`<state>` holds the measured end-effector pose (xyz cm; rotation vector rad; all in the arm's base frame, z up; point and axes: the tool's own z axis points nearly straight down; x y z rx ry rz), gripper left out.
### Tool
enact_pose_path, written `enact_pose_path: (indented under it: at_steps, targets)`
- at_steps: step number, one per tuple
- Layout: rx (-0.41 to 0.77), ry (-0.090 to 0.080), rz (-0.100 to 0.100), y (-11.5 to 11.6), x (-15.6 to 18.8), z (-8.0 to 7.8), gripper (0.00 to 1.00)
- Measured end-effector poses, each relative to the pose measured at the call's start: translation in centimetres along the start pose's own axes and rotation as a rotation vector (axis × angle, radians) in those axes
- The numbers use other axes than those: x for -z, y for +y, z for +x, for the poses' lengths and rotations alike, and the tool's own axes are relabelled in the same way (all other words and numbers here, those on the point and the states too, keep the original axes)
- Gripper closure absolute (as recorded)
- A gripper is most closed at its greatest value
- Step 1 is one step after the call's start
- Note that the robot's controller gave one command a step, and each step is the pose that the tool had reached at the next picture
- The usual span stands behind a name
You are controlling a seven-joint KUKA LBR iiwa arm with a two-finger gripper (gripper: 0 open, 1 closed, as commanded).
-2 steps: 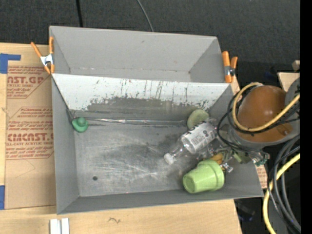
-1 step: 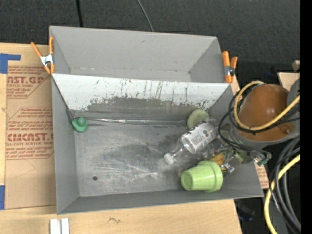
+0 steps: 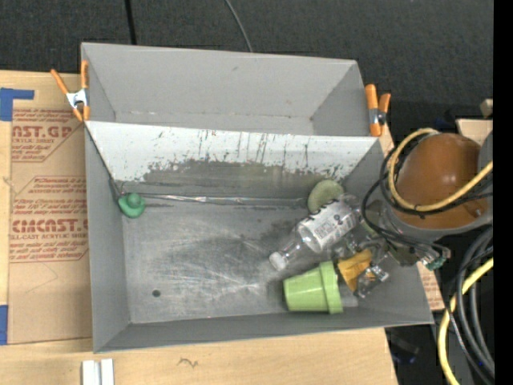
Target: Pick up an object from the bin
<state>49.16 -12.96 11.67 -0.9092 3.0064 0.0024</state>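
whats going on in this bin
The arm's gripper is low in the right corner of the grey metal bin, beside a small yellow object, a light green plastic cup on its side and a clear plastic bottle. Whether it grips anything cannot be told. A small green rounded piece lies alone at the left.

The bin was grey sheet metal, matt, its floor scuffed and its sloping back wall streaked with dark scratches. The bottle was clear glossy plastic with a white, paper-like label. The cup was smooth light-green plastic with a dull sheen. The small ball looked like green rubbery plastic. The orange cover on the wrist was smooth and shiny
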Motion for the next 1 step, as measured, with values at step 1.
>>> enact_pose_path:
  at_steps: [1]
  targets:
    - [0.0, 0.0, 0.001, -0.03, 1.13, -0.01, 1.0]
